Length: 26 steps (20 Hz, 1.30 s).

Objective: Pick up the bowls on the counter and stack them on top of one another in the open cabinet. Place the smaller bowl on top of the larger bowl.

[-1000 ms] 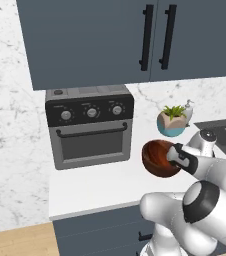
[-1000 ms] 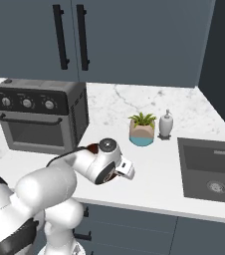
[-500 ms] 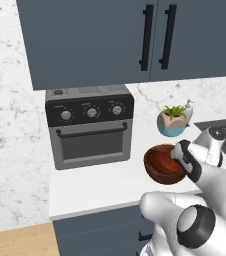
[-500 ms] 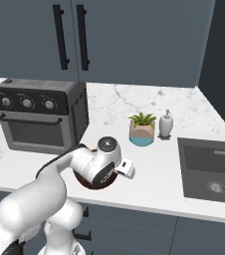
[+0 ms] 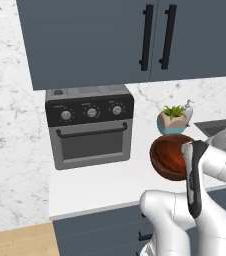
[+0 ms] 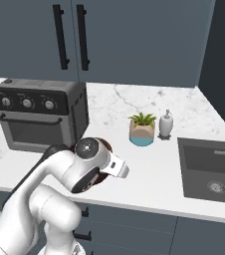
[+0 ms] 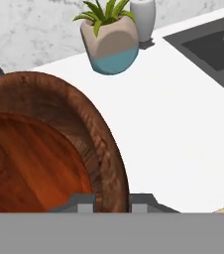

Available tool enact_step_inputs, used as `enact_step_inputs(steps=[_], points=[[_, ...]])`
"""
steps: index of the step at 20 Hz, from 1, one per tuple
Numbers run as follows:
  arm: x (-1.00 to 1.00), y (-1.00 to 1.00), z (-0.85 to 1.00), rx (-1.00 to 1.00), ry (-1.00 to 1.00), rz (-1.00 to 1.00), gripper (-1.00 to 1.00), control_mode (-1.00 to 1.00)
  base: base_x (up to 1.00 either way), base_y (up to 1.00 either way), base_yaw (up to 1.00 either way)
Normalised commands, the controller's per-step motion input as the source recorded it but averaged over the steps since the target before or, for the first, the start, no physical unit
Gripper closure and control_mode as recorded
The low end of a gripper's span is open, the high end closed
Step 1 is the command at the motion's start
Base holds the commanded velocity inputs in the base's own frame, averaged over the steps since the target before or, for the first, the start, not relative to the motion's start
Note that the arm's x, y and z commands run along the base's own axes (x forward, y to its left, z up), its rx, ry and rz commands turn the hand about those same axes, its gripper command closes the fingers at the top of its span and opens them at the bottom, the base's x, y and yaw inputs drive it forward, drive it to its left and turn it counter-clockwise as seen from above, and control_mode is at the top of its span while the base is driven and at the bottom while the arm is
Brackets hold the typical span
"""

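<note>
With the gripper [image 7: 111, 201] pinched shut on just the rim of the larger bowl [image 5: 171, 156], which is held up off the counter [image 6: 149, 169], I judge the heavy, deep bowl could tilt or slip free when lifted towards the cabinet [image 5: 100, 35].

The hand [image 7: 111, 201] has clamped on the rim of the larger bowl [image 5: 171, 156], now tilted up off the worktop [image 5: 100, 185] as the arm swings forward.

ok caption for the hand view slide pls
Gripper shut on the larger bowl's rim, plant pot behind on the counter.
</note>
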Motion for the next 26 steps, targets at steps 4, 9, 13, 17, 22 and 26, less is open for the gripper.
enact_step_inputs(steps=[4, 9, 13, 17, 22, 26], points=[[-0.22, 0.05, 1.00, 0.06, 0.00, -0.21, 1.00, -1.00, 0.00, 0.00, 0.00], [-0.25, -0.06, 0.59, 0.15, 0.04, -0.25, 1.00, -1.00, 0.00, 0.00, 0.00], [-0.26, -0.11, 0.36, 0.11, 0.00, -0.24, 1.00, -1.00, 0.00, 0.00, 0.00], [-0.81, -0.12, 0.00, 0.19, -0.19, -0.15, 1.00, -1.00, 0.00, 0.00, 0.00], [-0.60, -0.13, 0.04, 0.18, -0.21, -0.14, 1.00, 1.00, -0.40, -0.12, -0.10], [0.00, 0.00, 0.00, 0.00, 0.00, 0.00, 1.00, 1.00, -0.90, -0.49, -0.28]])
